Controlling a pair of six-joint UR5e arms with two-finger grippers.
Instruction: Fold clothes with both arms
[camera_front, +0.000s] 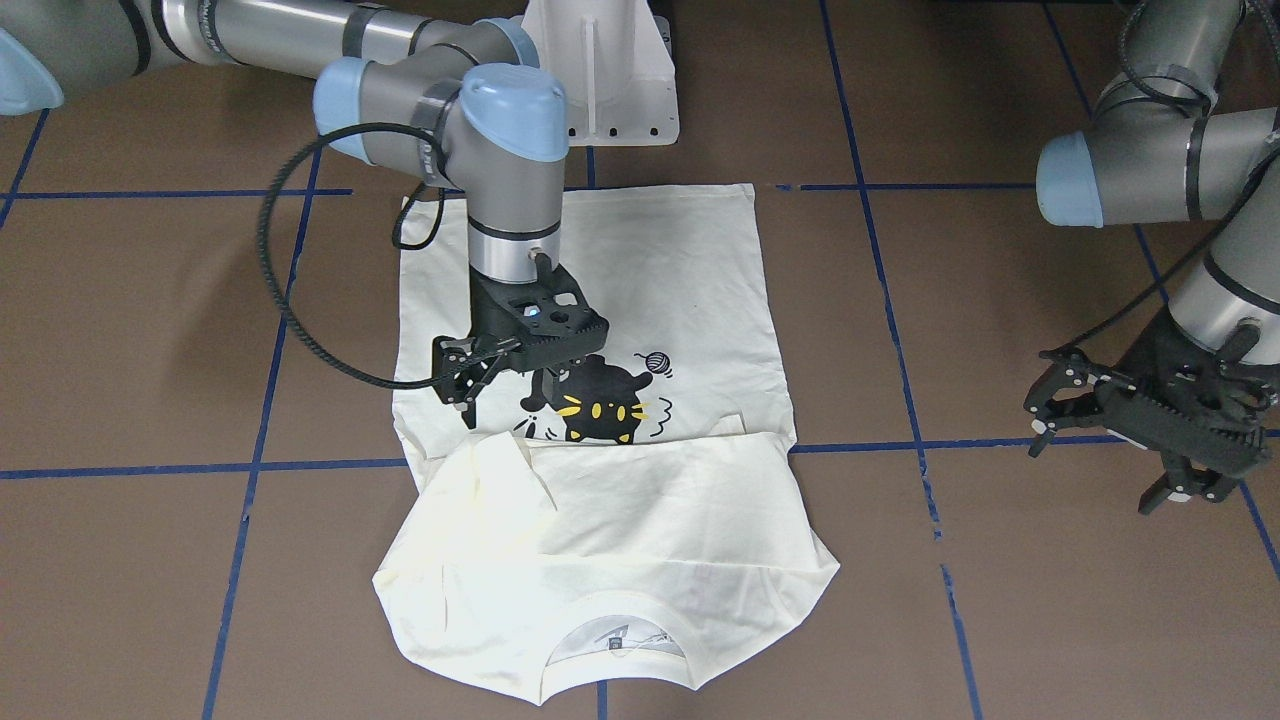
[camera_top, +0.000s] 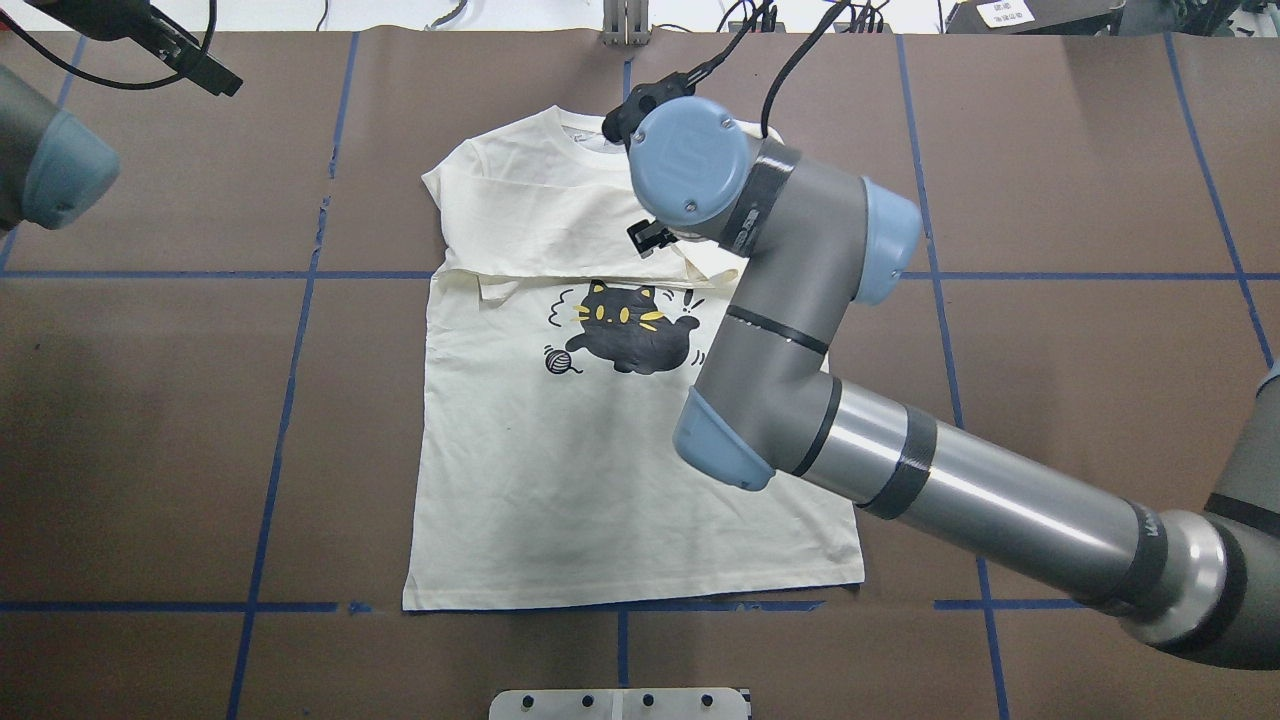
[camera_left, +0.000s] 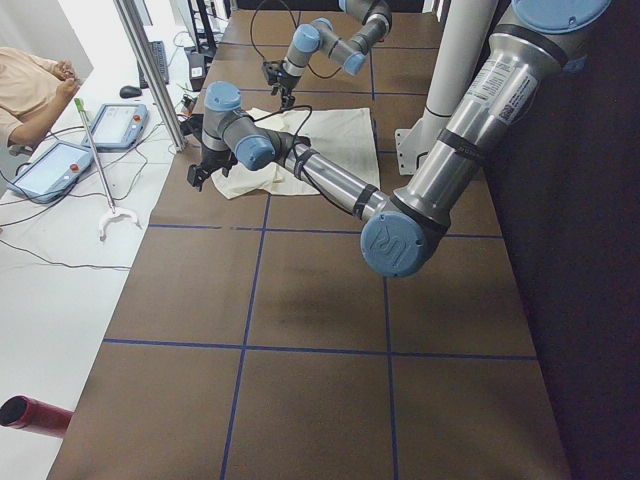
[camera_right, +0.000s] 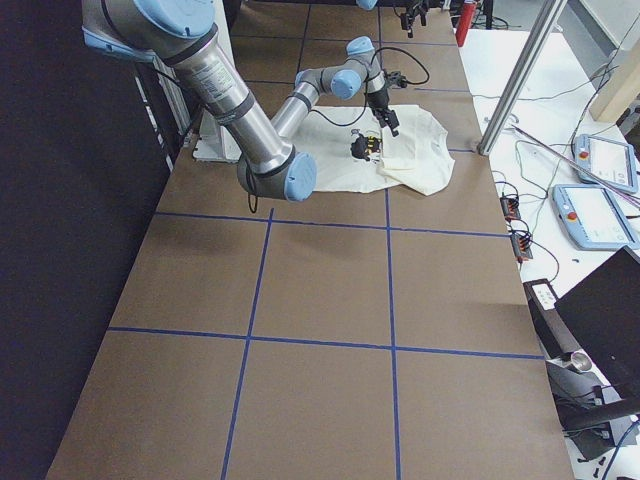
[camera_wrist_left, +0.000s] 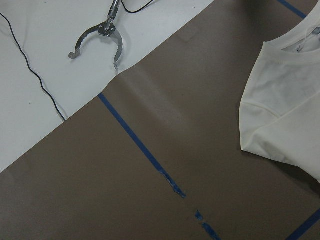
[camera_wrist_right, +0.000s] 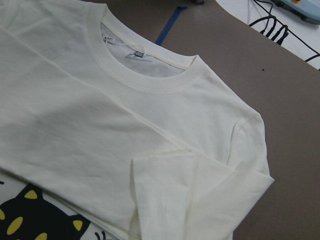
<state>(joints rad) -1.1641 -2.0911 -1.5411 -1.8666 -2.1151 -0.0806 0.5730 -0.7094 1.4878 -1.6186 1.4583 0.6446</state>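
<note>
The right tool (camera_front: 505, 400) hangs spread wide with the shirt (camera_front: 650, 260) beneath it and the cat print (camera_front: 600, 405) just beside it, while the left tool (camera_front: 1095, 472), likewise spread, is well apart over the bare tabletop (camera_front: 1000, 600).

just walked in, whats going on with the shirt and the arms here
A two-arm robot is folding a cream shirt on the brown table. Its sleeves are already folded in, above the cat print. The right gripper hangs open over the shirt by that fold, holding nothing. The left gripper is open, off to the side.
</note>
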